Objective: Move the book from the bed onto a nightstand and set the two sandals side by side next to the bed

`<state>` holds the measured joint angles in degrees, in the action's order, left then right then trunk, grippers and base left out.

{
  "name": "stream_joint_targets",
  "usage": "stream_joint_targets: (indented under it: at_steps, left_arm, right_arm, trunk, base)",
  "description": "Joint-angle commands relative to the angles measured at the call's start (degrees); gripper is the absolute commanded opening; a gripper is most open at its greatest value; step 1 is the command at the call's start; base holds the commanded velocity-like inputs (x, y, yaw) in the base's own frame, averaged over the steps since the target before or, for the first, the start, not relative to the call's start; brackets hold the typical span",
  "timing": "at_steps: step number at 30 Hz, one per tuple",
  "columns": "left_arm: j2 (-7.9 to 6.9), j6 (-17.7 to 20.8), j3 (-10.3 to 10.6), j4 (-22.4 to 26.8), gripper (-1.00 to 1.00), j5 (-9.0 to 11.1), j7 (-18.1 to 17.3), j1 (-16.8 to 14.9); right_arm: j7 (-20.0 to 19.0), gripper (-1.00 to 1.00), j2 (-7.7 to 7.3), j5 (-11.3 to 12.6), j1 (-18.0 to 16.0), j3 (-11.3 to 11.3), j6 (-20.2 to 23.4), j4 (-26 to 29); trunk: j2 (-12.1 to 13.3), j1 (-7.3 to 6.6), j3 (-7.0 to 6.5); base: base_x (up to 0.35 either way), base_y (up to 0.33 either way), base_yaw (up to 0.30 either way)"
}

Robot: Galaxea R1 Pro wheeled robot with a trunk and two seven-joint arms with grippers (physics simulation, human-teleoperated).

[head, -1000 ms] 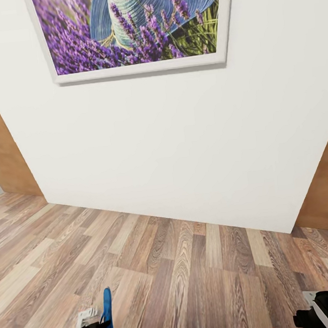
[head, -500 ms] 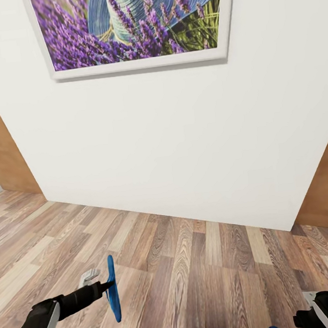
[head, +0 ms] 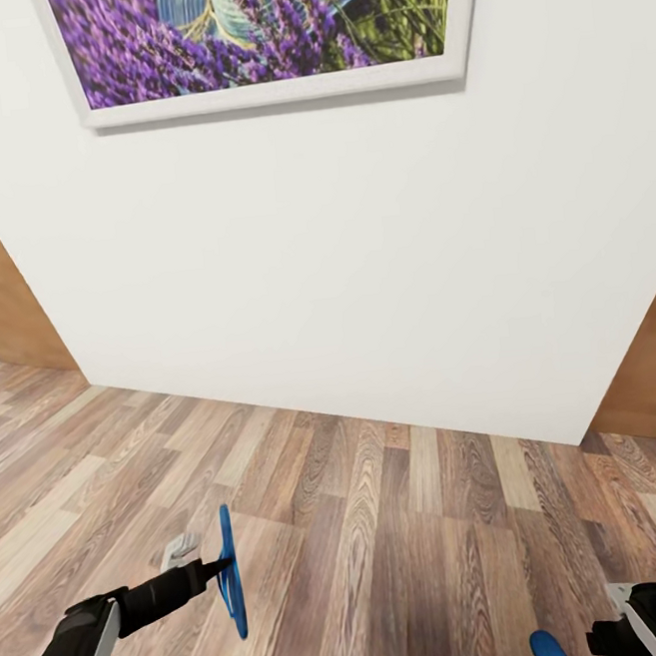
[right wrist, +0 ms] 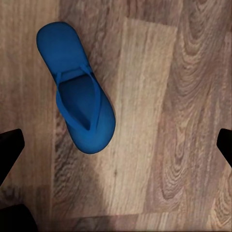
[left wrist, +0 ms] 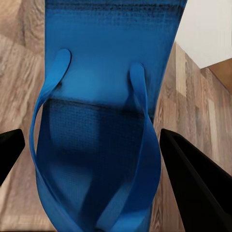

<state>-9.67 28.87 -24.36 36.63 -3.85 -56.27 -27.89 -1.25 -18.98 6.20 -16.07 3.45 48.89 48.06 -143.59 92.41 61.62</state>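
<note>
between the left end effector tips hangs one thin bright blue flip-flop, clamped tight. under the open right end effector, the other blue flip-flop lies on the brown wood-plank floor. pairing and book look undone.

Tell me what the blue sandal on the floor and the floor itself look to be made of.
Sandal: probably rubber or foam, matte; uniform blue, thin flat sole with soft-looking straps. Floor: wood or wood-look planks, low sheen; visible grain and plank seams.

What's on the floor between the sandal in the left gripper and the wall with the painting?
Nothing: in the head view, bare wood floor runs from the held sandal to the wall.
</note>
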Motion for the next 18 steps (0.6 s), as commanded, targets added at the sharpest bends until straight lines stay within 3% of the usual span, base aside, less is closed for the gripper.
stream_joint_targets:
  at_steps: [1,18]
  left_arm:
    - [0.03,0.4,-0.4,0.0,-1.00,-0.4,-0.5,-0.1]
    - [0.00,0.4,-0.3,0.0,-1.00,-0.4,-0.3,-0.1]
  right_arm:
    - [-0.1,1.00,-0.01,0.2,0.0,0.1,0.2,0.1]
    - [-0.1,1.00,-0.02,0.1,0.0,0.1,0.2,0.1]
  trunk:
    - [0.0,0.01,0.28]
    - [-0.3,0.45,4.05]
  base:
    - [0.000,0.000,0.000]
    - [0.000,0.000,0.000]
